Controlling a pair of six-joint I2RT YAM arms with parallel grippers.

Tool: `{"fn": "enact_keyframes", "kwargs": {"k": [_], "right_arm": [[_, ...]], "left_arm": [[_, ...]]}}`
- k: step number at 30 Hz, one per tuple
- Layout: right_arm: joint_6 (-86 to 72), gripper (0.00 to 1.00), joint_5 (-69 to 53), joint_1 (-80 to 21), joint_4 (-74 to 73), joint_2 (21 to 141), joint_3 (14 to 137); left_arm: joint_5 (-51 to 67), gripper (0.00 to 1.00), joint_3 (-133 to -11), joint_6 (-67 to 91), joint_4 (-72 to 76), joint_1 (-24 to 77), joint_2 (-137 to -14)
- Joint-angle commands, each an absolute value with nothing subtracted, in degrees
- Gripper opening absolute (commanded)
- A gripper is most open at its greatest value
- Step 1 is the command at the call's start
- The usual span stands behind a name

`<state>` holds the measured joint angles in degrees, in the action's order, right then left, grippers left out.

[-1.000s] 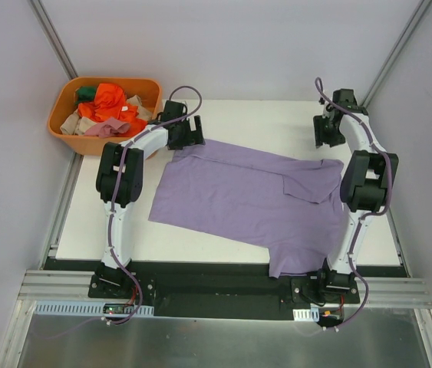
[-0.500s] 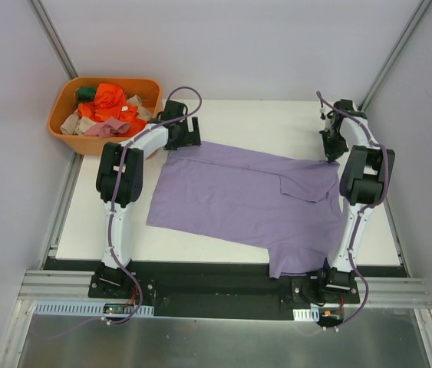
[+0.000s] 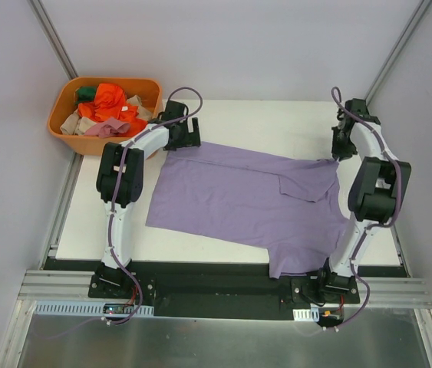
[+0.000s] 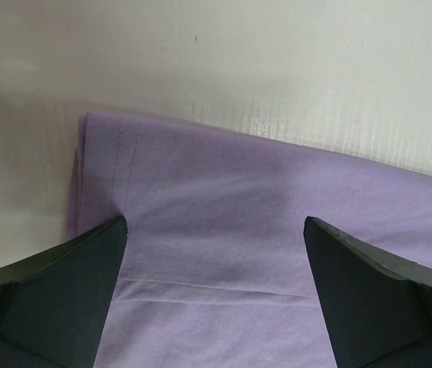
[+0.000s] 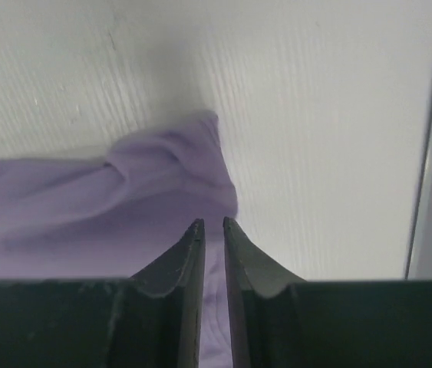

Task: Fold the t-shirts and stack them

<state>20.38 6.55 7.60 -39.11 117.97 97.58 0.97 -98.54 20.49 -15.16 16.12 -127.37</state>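
Purple t-shirt (image 3: 231,199) on table (image 3: 277,123), left gripper (image 4: 214,220) gaping, right gripper (image 5: 212,222) empty above its edge, basket (image 3: 57,116) beside

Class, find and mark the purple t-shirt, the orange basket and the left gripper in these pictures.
purple t-shirt (image 3: 231,195), top view, middle of its flat body.
orange basket (image 3: 57,115), top view, its left wall.
left gripper (image 4: 212,230), left wrist view, midway between its open fingertips.

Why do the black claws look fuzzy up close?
Left wrist: the left fingers probably sit too near the lens, so their edges go soft; a faint shadow falls on the purple t-shirt between them. Right wrist: same blur on the right fingers. Top external: evenly lit, sharp.
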Motion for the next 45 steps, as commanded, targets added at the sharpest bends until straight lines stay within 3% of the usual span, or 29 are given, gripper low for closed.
{"fn": "enact_keyframes", "kwargs": {"k": [1,5,12,21,31,33,38,45], "right_arm": [[9.2,0.22,10.2,8.3,-39.0,103.7,88.7],[3.7,0.34,9.2,8.2,-37.4,95.6,77.3],[-3.6,0.41,-2.6,8.1,-31.5,87.9,62.2],[-6.1,0.4,-3.5,7.9,-26.3,92.7,59.1],[-8.0,0.37,-3.1,7.6,-24.9,96.9,59.0],[-8.5,0.33,-1.6,7.4,-24.7,96.9,58.9],[-9.9,0.03,-2.2,7.4,-22.5,96.3,58.5],[-13.0,0.01,-3.7,7.4,-24.3,93.6,60.9]], "left_arm": [[-0.4,0.99,-99.7,20.3,-17.4,16.3,-127.3],[-1.3,0.99,-99.7,20.2,-17.4,16.7,-125.6],[-4.0,0.99,-99.6,19.2,-17.4,19.9,-120.0],[-8.8,0.99,-96.2,19.8,-17.9,25.3,-113.0],[6.2,0.99,-96.6,24.6,-17.0,31.8,-115.0],[8.7,0.99,-96.8,26.4,-14.8,33.7,-115.9],[15.7,0.99,-101.9,28.4,-12.7,38.8,-121.1],[18.5,0.94,-105.8,31.1,-11.3,43.3,-125.9]]}}
